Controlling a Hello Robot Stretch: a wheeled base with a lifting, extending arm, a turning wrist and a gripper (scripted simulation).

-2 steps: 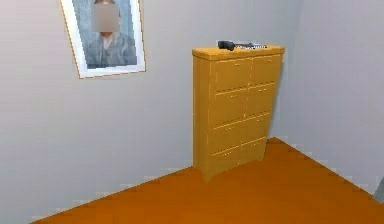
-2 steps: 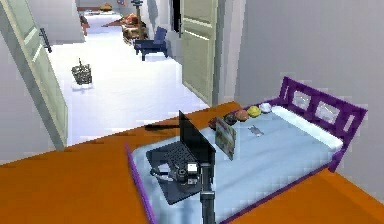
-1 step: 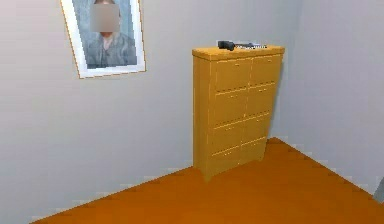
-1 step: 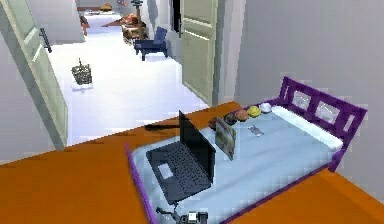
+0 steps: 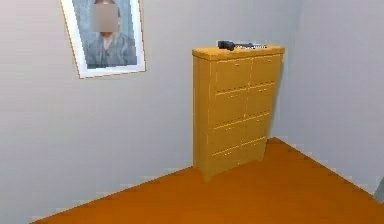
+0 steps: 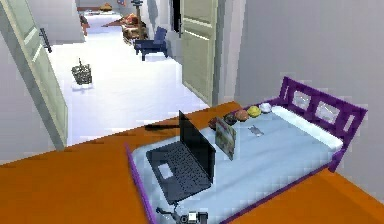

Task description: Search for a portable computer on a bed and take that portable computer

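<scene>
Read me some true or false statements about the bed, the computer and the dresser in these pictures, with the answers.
1. The laptop sits with its lid up on the bed. True.
2. The bed's frame is green. False: it is purple.
3. The dresser stands in a corner of the room. True.
4. The dresser's top is bare. False: dark things lie on it.
5. A framed portrait hangs toward the forward view's left of the dresser. True.

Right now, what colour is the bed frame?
Purple. The bed frame shows best in the arm side view.
</scene>
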